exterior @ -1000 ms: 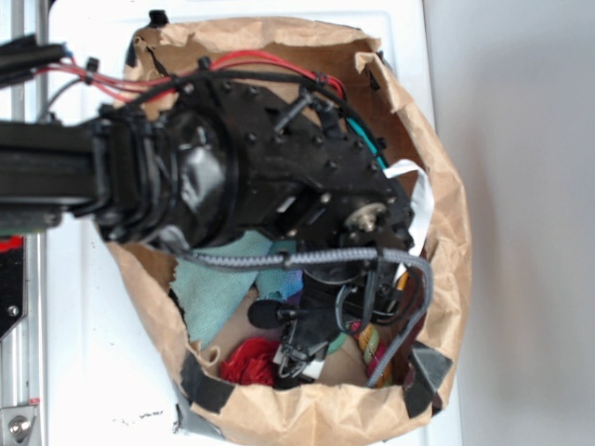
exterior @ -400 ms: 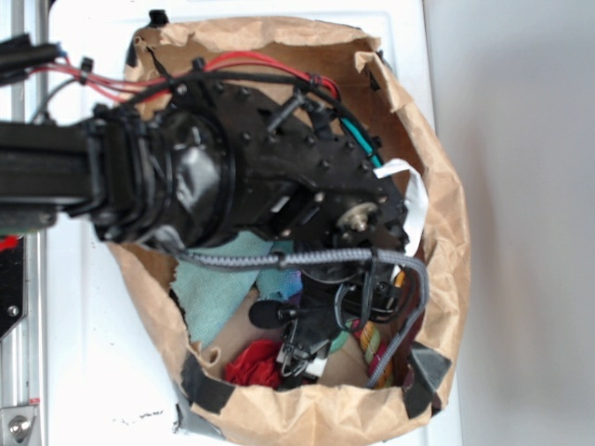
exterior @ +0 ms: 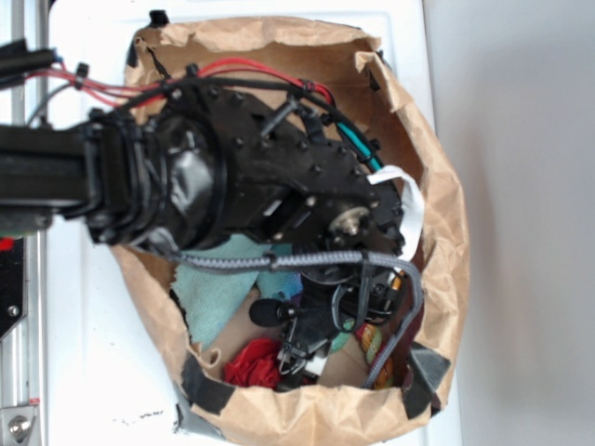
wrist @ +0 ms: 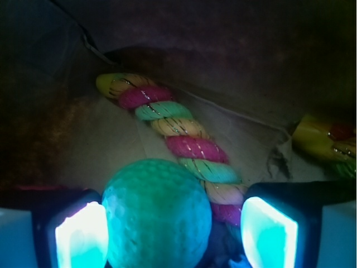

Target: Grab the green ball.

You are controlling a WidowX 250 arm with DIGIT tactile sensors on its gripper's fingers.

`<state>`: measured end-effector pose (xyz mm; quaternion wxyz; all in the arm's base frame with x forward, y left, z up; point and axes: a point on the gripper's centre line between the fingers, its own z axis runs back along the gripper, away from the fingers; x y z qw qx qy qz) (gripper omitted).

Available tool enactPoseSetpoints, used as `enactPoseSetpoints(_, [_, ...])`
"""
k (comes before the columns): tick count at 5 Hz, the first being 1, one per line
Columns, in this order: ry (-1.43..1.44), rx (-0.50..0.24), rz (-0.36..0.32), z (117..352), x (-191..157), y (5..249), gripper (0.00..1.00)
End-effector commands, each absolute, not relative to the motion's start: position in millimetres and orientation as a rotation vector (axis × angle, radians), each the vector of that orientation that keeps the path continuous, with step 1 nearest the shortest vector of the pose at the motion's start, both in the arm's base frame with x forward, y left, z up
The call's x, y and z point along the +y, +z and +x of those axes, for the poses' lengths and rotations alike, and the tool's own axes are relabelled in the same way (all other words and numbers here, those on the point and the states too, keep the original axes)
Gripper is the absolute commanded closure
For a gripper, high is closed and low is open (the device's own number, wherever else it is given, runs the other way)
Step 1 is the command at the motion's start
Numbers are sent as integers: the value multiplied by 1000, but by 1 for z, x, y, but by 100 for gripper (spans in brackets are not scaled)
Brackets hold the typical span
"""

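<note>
Since a second ago our arm (exterior: 214, 177) has shifted a little toward the left of the overhead view, and the white strap (exterior: 406, 190) at its side has moved with it. We reach down into the brown paper bag (exterior: 446, 232), which the arm largely fills. In the wrist view our gripper (wrist: 175, 231) has its two pads (wrist: 81, 234) spread apart, one on each side of the green ball (wrist: 156, 215). The ball sits between them, nearer the left-hand pad of that view, and neither pad is pressed against it. Just behind the ball, touching its far side, lies the striped twisted rope (wrist: 178, 145), running diagonally across the bag floor. From overhead we also see a teal cloth (exterior: 214, 288) and a red thing (exterior: 253, 362) near the bag's lower edge.
</note>
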<state>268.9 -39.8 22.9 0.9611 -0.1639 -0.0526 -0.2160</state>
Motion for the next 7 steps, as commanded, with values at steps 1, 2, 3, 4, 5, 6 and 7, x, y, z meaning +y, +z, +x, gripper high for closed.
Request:
enactPoseSetpoints(1, [-421, -132, -310, 267, -36, 26, 100])
enactPoseSetpoints(2, [-423, -136, -309, 266, -36, 28, 100])
enactPoseSetpoints(3, [-420, -140, -316, 266, -35, 30, 100])
enactPoseSetpoints(4, [-420, -142, -317, 265, -33, 32, 100])
enactPoseSetpoints(5, [-419, -146, -315, 264, -32, 34, 100])
enactPoseSetpoints(6, [-393, -161, -301, 262, -16, 41, 100])
enactPoseSetpoints(7, [-381, -163, -314, 257, -4, 51, 100])
